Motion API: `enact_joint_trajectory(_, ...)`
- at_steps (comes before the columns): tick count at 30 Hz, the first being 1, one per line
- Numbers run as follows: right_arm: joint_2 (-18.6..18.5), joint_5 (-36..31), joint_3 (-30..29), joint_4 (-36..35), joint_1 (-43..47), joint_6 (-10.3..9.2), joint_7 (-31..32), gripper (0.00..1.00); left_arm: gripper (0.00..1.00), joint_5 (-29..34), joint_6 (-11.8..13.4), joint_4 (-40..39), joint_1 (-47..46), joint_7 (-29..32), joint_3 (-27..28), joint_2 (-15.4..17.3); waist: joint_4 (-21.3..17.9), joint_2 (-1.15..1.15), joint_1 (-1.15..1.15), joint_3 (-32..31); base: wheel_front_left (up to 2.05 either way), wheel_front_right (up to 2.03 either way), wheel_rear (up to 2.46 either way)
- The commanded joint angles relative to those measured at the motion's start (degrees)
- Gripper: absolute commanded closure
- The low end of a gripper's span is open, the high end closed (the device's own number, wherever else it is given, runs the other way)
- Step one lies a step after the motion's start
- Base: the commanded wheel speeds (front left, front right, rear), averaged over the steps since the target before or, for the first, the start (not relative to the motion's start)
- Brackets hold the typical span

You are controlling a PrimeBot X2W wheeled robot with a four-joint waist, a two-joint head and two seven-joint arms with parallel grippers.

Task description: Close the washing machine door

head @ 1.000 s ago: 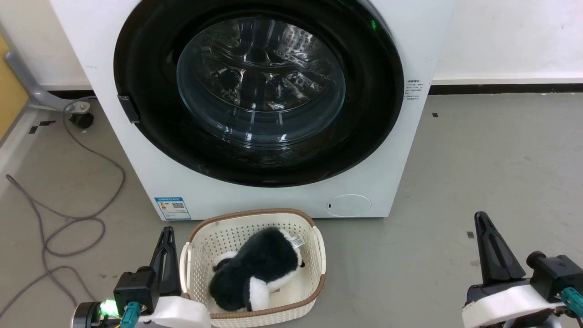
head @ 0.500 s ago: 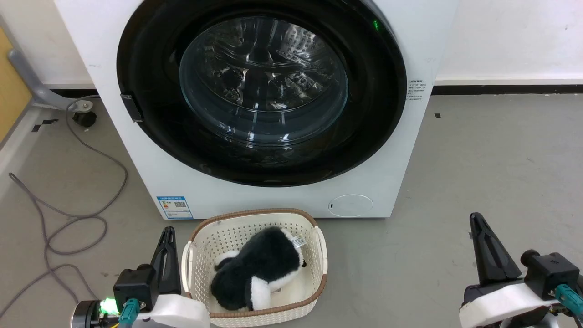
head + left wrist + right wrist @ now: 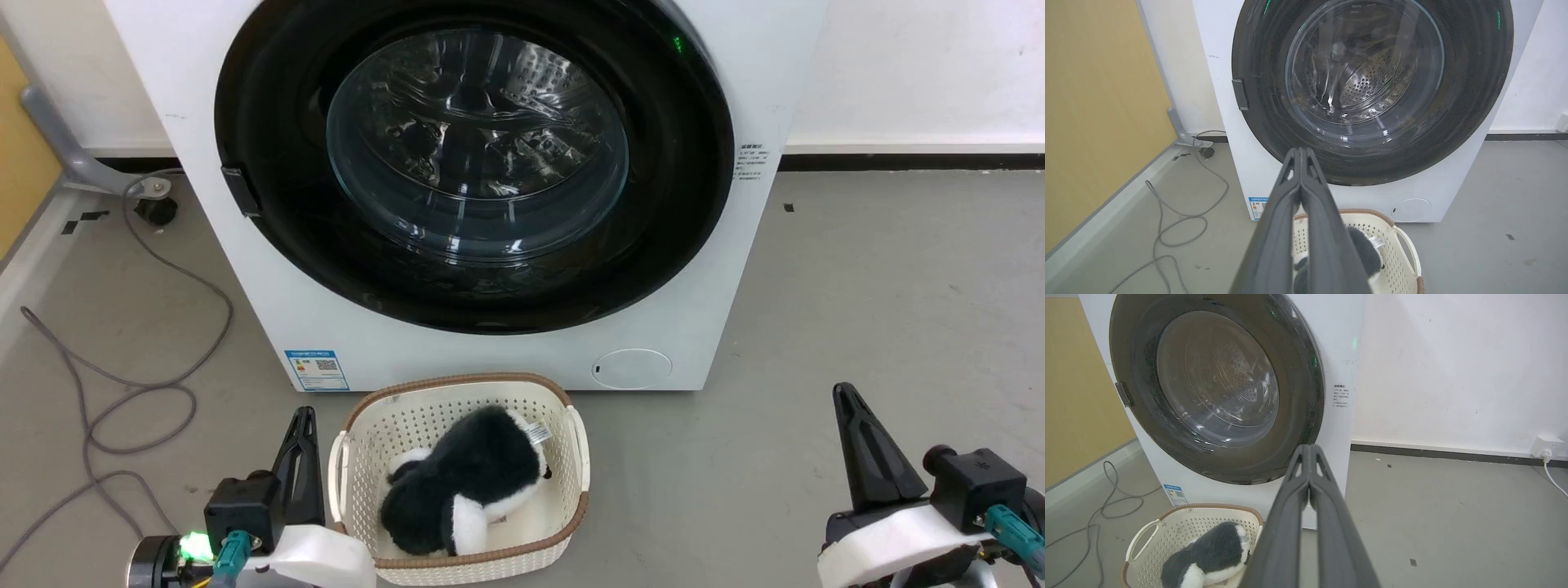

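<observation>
The left gripper [image 3: 303, 418] sits low at the robot's left with its two dark fingers pressed together and nothing between them; the left wrist view shows the tips meeting [image 3: 1300, 152]. The right gripper [image 3: 844, 394] is low at the right, well apart from the machine, also closed and empty, its tips touching in its own wrist view [image 3: 1310, 448].

Ahead of both, the washing machine door [image 3: 478, 155] lies flat against the front of the washing machine [image 3: 490, 356]. Its glossy black rim spans nearly the machine's width, and the perforated steel drum [image 3: 1367, 83] shows through the clear glass bowl. A small dark handle [image 3: 242, 192] sits on the rim's left edge.

Low on the white front are a blue QR sticker [image 3: 317, 370] at the left and a round filter cap [image 3: 631, 367] at the right. Just before the machine, on the grey floor [image 3: 865, 286], stands a cream perforated basket [image 3: 457, 382] with a brown rim. In it lies a black and white plush toy [image 3: 465, 490]. The left gripper is just beside the basket's left side. A grey cable [image 3: 147, 392] loops over the floor to the left.
</observation>
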Motion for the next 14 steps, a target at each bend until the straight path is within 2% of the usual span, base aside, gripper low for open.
enact_joint_trajectory(1, 0.2, -0.6, 0.2, -0.5, 0.3, -0.03, 0.3, 1.00, 1.00, 0.4, -0.3, -0.3, -0.6, 0.3, 0.2, 0.0, 0.0, 0.00, 0.00, 0.0, 0.00, 0.00, 0.00)
enact_joint_trajectory(14, 0.2, -1.4, 0.7, -0.8, 0.3, -0.03, 1.8, 1.00, 1.00, 0.7, -1.2, -0.7, -0.7, 1.8, 0.4, 0.0, 0.4, 0.00, 0.00, 0.0, 0.00, 0.00, 0.00)
